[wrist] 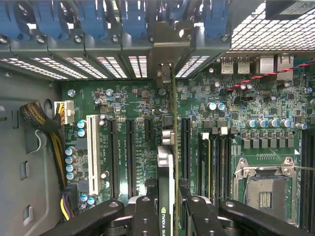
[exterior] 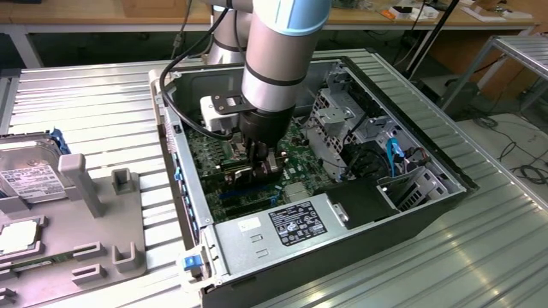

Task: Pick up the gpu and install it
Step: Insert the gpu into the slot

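Clamped on the gpu [wrist: 166, 196], my gripper [exterior: 261, 165] hangs inside the open case [exterior: 445, 192], low over the motherboard [exterior: 205, 151]. From the wrist I see the card edge-on between the two fingers [wrist: 146, 216], running away from me to its bracket [wrist: 166, 54] at the case's rear wall, where the blue slot clips [wrist: 133, 19] sit. Taking the motherboard as my landmark and going across the wrist picture from its left: a bundle of sleeved cables [wrist: 42, 123] lies off the board's edge, then the white slot [wrist: 92, 152], then two long black slots [wrist: 122, 157], then the gpu itself, then the memory slots [wrist: 216, 162], and last the bare CPU socket [wrist: 266, 189]. I can't tell whether the card's lower edge is already touching a slot; it is hidden under the card. I judge this is the seating step, so I'd hold the card upright and parallel to the black slots, line the bracket with its rear opening, and press straight down, evenly along the length, without rocking. In the exterior view, a hard drive [exterior: 30, 170] rests well outside the case.
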Robot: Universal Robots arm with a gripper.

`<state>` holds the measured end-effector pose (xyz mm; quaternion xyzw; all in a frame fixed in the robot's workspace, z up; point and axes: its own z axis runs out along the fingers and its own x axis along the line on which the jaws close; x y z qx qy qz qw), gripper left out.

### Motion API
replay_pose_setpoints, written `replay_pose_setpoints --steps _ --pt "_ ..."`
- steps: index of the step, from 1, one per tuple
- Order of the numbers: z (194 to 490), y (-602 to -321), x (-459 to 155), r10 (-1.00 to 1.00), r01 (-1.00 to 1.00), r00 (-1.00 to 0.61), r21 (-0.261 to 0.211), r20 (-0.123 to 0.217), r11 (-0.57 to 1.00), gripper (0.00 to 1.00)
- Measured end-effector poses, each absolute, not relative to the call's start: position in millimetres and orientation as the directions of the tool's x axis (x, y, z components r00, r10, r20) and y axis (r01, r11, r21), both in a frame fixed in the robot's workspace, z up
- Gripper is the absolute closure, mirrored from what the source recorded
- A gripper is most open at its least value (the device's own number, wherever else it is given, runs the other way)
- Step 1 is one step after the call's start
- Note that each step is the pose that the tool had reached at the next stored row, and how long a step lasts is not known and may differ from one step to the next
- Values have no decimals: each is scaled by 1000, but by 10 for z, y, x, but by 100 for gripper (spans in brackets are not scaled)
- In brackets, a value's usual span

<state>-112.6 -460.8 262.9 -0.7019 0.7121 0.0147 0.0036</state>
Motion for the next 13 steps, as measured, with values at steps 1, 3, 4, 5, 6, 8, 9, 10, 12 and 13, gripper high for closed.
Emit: replay_pose_setpoints --steps 1,3,4,5,6,8,9,10,12,13 --pt "2629 -4608 -1126 -1000 -1000 -15 16 -26 14 73" --pt "2628 -4608 -1126 -1000 -1000 -15 16 -26 14 73" --pt "2621 -4607 -1126 -1000 -1000 -15 16 -26 14 73" --pt "2611 -4607 -1129 -1000 -1000 -14 15 -26 14 73" --pt "2595 -4608 -1131 -1000 -1000 -14 15 -25 14 73" --pt "2580 -4608 -1134 -1000 -1000 -15 15 -25 14 73" --pt "2576 -4608 -1135 -1000 -1000 -15 15 -25 14 73" --pt "2574 -4608 -1135 -1000 -1000 -15 15 -25 14 73" --pt "2568 -4608 -1136 -1000 -1000 -15 15 -25 14 73" --pt "2566 -4608 -1137 -1000 -1000 -15 15 -25 14 73"
